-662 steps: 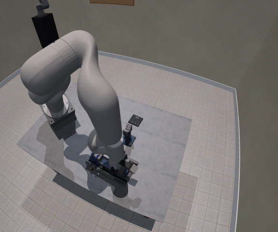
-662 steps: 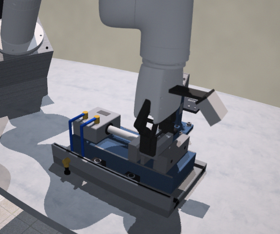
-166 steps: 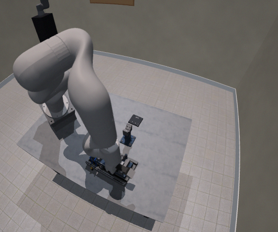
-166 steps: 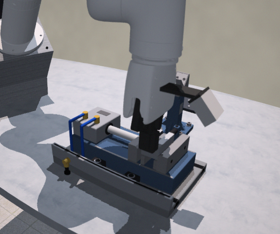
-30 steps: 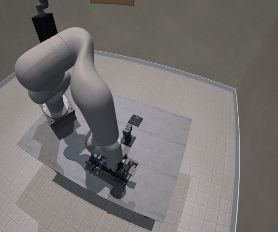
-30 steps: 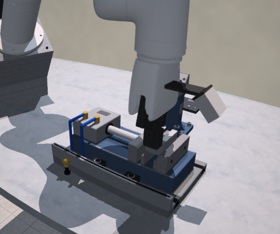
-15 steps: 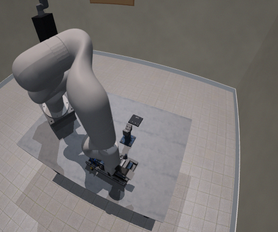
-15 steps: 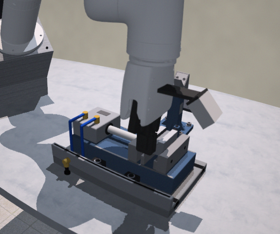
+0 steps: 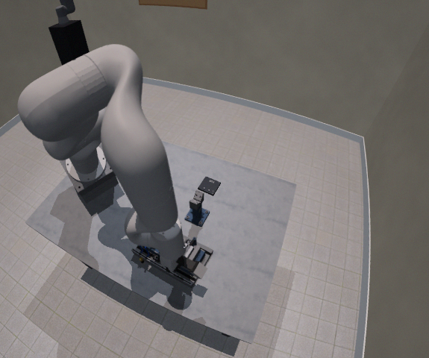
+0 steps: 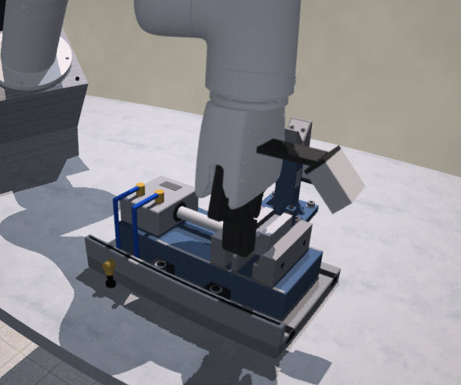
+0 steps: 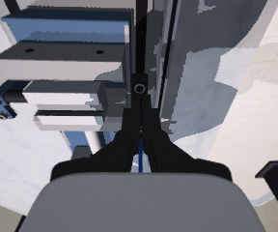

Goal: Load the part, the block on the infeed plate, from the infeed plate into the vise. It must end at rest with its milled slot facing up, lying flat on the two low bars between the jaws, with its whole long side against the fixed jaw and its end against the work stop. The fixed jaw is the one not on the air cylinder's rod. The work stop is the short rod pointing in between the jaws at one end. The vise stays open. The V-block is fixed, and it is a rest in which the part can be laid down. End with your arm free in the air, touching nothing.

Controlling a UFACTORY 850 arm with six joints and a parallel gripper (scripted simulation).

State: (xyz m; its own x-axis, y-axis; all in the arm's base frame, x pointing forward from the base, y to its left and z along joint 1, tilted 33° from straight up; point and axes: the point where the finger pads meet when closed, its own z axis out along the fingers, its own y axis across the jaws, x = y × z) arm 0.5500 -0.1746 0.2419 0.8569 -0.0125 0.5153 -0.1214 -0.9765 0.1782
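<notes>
The part, a grey block with a dark slot along its top, lies between the vise jaws. It also shows in the exterior view. The fixed jaw with two holes runs along its far side. The work stop rod points at the part's far end. My gripper is shut on nothing, with its fingertips low at the part's near end; I cannot tell whether they touch it. In the exterior view the gripper stands between the jaws beside the moving jaw and the cylinder rod.
The air cylinder with blue hoses sits at the vise's left end. The V-block stands on a blue post behind the vise. The dark infeed plate lies bare beyond it. A grey rail edges the vise base.
</notes>
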